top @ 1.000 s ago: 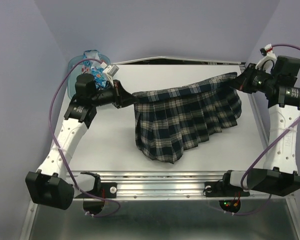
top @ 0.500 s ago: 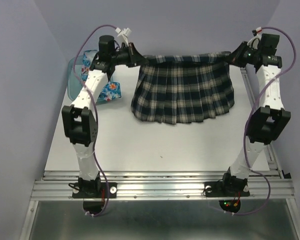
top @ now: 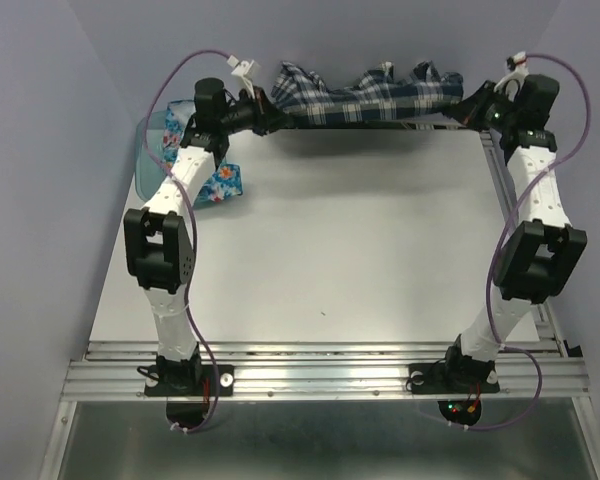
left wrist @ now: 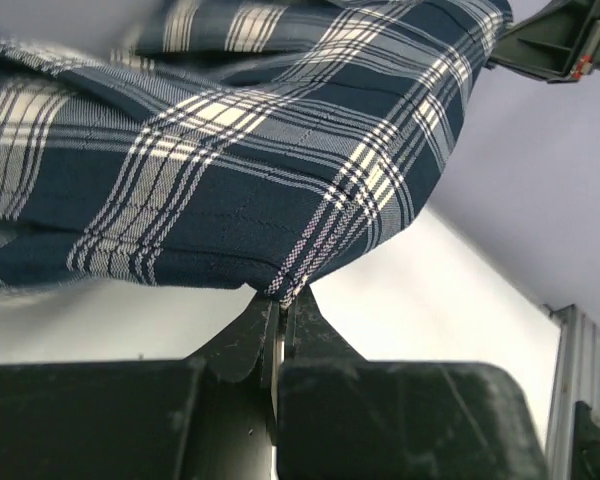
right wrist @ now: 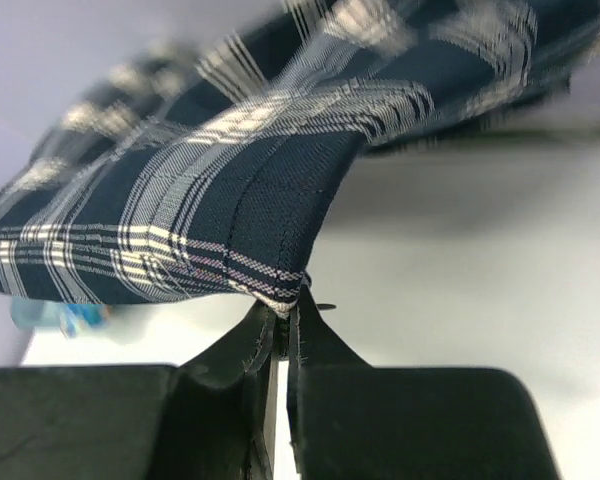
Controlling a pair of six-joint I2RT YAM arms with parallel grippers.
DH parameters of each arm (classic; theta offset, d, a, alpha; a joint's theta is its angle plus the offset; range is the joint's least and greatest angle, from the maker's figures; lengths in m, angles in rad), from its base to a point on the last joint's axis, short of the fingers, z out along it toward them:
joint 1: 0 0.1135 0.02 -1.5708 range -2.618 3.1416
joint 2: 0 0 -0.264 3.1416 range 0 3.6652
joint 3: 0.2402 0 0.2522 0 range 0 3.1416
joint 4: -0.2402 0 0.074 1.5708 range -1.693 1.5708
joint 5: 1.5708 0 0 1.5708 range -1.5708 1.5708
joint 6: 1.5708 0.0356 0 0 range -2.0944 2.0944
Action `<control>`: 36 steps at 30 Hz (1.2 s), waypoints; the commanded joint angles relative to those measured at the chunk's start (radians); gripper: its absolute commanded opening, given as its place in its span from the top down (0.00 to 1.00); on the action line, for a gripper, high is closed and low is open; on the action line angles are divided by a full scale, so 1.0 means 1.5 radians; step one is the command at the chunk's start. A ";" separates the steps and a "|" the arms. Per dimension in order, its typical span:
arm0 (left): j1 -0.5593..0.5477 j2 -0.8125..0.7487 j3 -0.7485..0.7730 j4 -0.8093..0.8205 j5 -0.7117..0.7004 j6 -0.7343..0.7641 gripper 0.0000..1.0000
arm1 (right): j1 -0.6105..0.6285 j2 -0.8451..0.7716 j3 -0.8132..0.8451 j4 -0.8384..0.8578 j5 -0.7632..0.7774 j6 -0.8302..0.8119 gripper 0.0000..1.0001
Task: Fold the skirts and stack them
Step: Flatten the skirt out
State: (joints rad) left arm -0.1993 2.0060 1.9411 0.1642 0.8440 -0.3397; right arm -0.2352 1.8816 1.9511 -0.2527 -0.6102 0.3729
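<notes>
The white table (top: pixel 330 260) fills the middle of the top view. The left arm (top: pixel 160 245) stands along its 9 o'clock side and the right arm (top: pixel 535 255) along its 3 o'clock side. Both reach far toward 12 o'clock.

The plaid skirt (top: pixel 365 92) is stretched between the two grippers at the 12 o'clock edge of the table. It is bunched in a long, wrinkled band and is held up in the air, not lying flat.

The teal bin (top: pixel 148 160) stands at 10 o'clock, beside the left arm. The flower skirt (top: pixel 220 183) lies in the bin, with part hanging out over its edge, at 10 o'clock on the table. The left arm hides part of it.

The left gripper (top: pixel 270 115) holds the 9 o'clock end of the plaid skirt. In its wrist view the jaws of this gripper (left wrist: pixel 280 300) are closed on a hem corner of the cloth (left wrist: pixel 230 180). The right gripper (top: pixel 470 108) holds the 3 o'clock end. In its wrist view the jaws (right wrist: pixel 285 320) also pinch a hem corner of the cloth (right wrist: pixel 210 210).
</notes>
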 commanded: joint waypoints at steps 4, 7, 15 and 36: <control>0.018 0.021 -0.273 -0.080 -0.037 0.133 1.00 | -0.011 0.044 -0.332 -0.015 -0.005 -0.145 0.99; 0.019 0.026 -0.337 -0.153 -0.043 0.182 1.00 | -0.011 0.062 -0.391 -0.140 0.015 -0.201 0.99; 0.008 -0.055 -0.490 -0.270 -0.069 0.246 1.00 | -0.011 0.040 -0.397 -0.340 0.103 -0.276 0.99; -0.013 -0.199 -0.519 -0.422 -0.283 0.312 0.37 | -0.004 -0.080 -0.408 -0.584 0.119 -0.452 0.20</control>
State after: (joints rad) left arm -0.2306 1.7866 1.1023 -0.3683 0.5491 0.0746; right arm -0.2359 1.8553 1.2526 -1.0500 -0.4599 -0.2073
